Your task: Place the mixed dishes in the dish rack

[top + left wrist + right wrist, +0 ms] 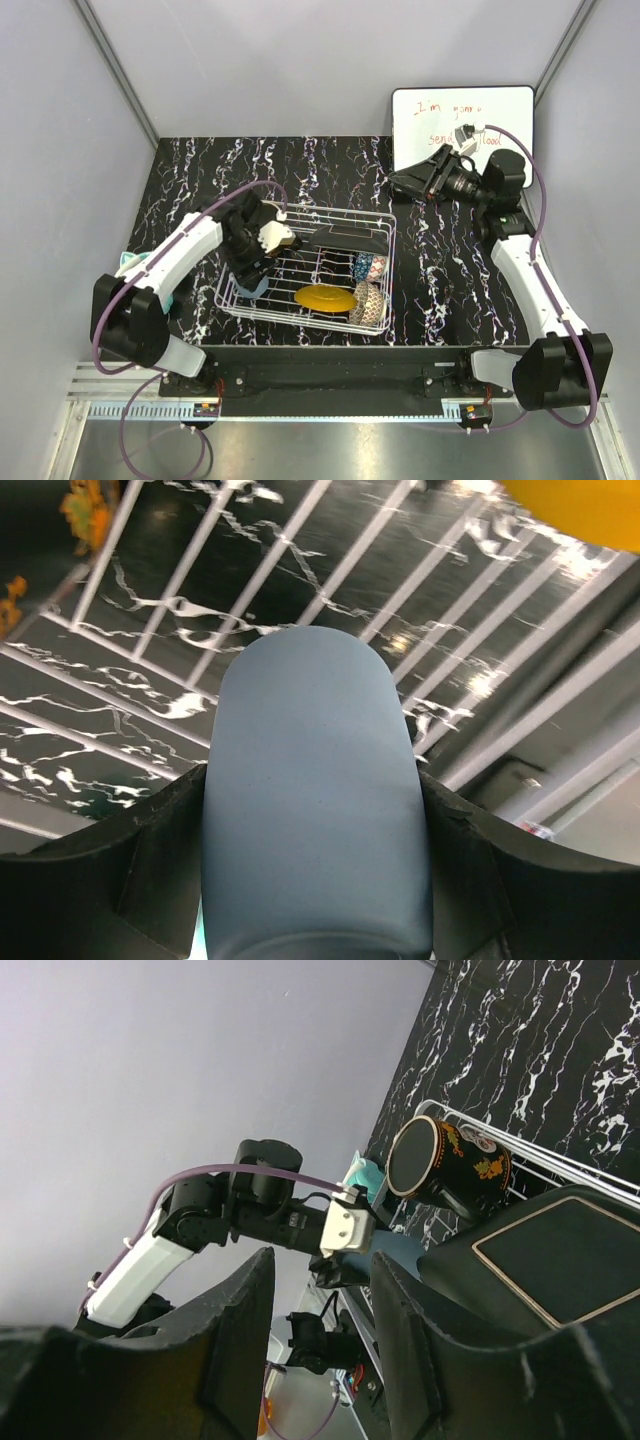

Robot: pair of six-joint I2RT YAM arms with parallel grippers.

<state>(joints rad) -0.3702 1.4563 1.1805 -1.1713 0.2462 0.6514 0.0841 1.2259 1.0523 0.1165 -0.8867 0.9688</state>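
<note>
Light blue cup [315,790] near yellow plate [580,510]

Inside the dish rack [300,265], the left claw [250,272] covers most of the light blue cup [315,780], whose near end the wrist view crops.

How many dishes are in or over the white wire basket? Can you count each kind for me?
Patterned bowls: 2 (blue, beige-brown)
Yellow plate: 1
Light blue cup: 1, held by the left gripper
Dark flowery dish: 1
Flat black square piece: 1
Total: 6
</note>
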